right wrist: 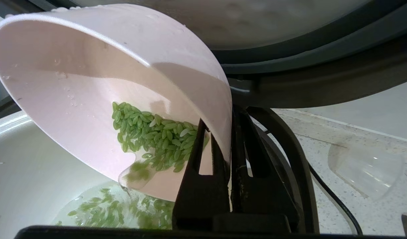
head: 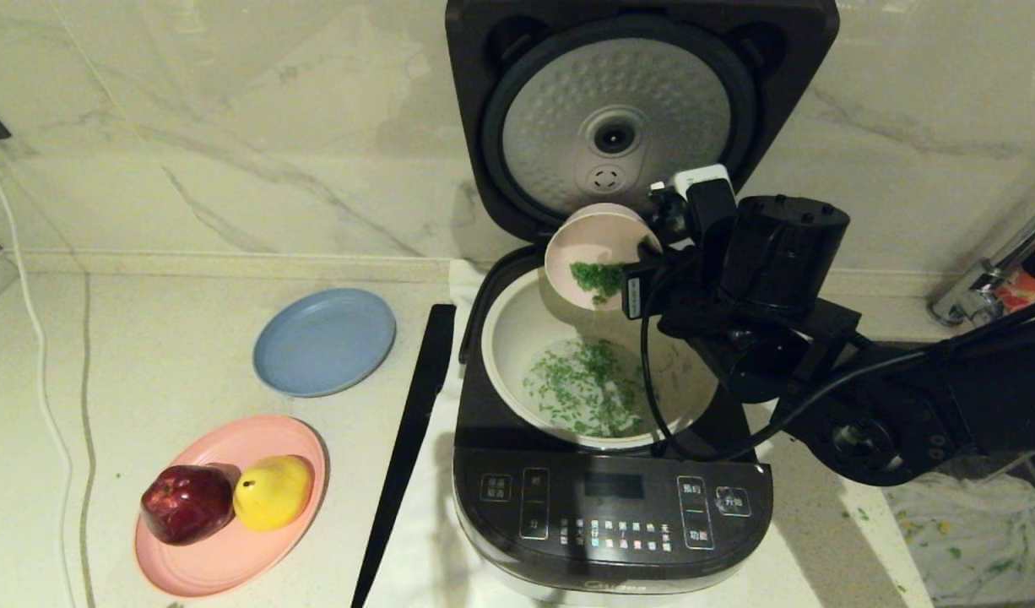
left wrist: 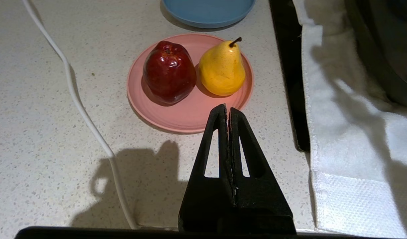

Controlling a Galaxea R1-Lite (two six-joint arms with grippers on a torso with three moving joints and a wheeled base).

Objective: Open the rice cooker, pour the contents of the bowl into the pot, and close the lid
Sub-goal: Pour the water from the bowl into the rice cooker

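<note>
The rice cooker point(head: 610, 507) stands with its lid point(head: 619, 127) swung up, dimpled silver underside facing me. My right gripper point(right wrist: 225, 132) is shut on the rim of the pale pink bowl point(head: 589, 245), one finger inside and one outside. The bowl point(right wrist: 100, 83) is tipped steeply over the back of the cream-white pot point(head: 517, 338). Green bits point(right wrist: 150, 136) cling inside the bowl and water runs from its lip. More green bits in water point(head: 589, 384) lie in the pot. My left gripper point(left wrist: 227, 109) hangs shut and empty over the counter by the fruit plate.
A blue plate point(head: 325, 340) and a pink plate point(head: 230, 549) with a red apple point(head: 186, 503) and a yellow pear point(head: 273, 490) sit left of the cooker. A black strip point(head: 408, 439) lies alongside the cooker. A white cloth point(left wrist: 353, 149) lies under it. A white cable point(head: 36, 355) runs at the far left.
</note>
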